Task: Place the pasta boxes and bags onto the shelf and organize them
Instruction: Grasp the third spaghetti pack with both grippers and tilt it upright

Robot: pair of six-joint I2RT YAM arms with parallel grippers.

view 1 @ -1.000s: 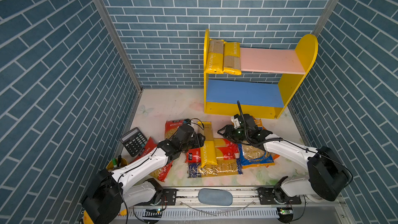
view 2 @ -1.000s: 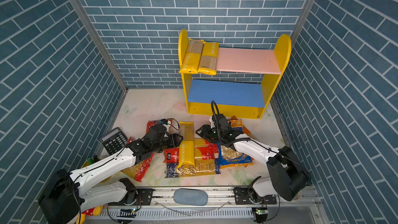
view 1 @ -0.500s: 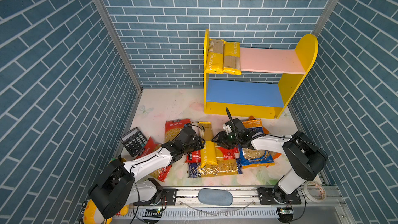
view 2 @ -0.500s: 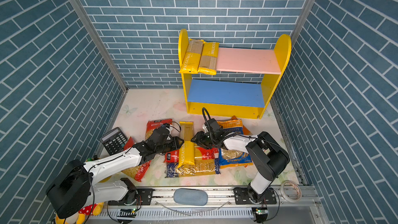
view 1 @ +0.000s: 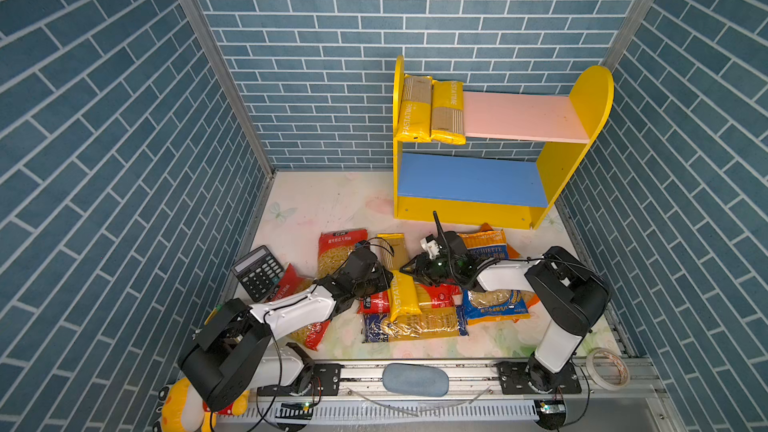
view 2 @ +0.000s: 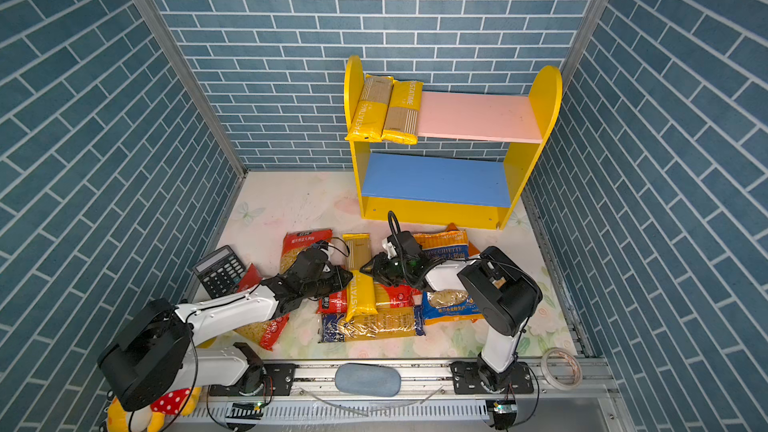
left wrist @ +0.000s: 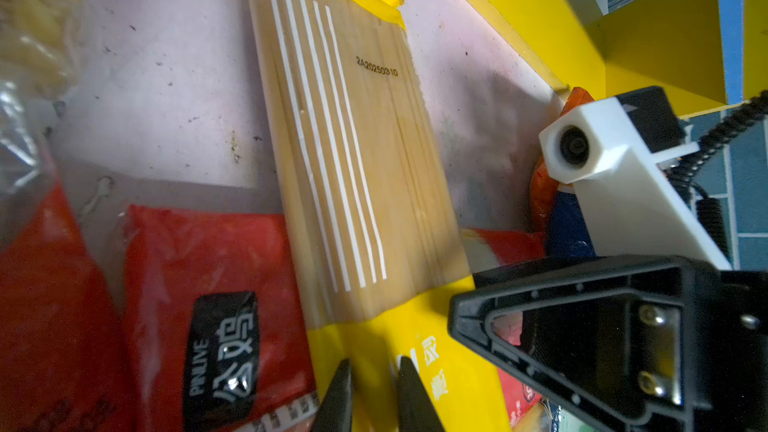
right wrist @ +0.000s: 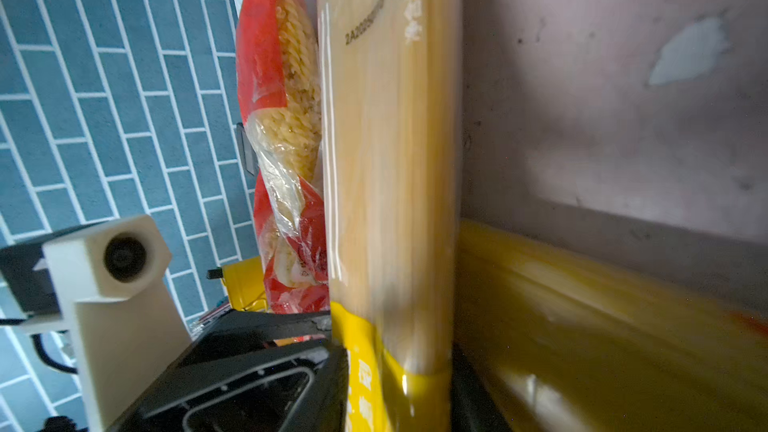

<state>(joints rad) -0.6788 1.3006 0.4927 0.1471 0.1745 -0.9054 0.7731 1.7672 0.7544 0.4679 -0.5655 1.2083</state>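
Observation:
A long yellow-tan PASTATIME pack [view 1: 401, 292] [view 2: 363, 295] lies on top of the pile of pasta bags on the floor. My left gripper [view 1: 390, 280] [left wrist: 374, 384] is pinched on its yellow part from the left, its tips close together. From the right, my right gripper [view 1: 405, 270] [right wrist: 399, 388] straddles the same pack [right wrist: 390, 160], one finger against each side. The shelf [view 1: 519, 116] stands behind, with two PASTATIME packs [view 1: 430, 112] at the left end of its pink board. Its blue board [view 1: 469, 178] is bare.
Around the held pack lie a red fusilli bag [view 1: 338, 249], an orange ORECCHIETTE bag [view 1: 484, 243], a blue bag [view 1: 494, 305] and a long blue spaghetti bag [view 1: 415, 324]. A black calculator [view 1: 258, 272] sits by the left wall. A tape roll [view 1: 609, 369] lies front right.
Both grippers have moved in toward the middle pack and closed on it from either side. The right arm has folded in closer to the pile.

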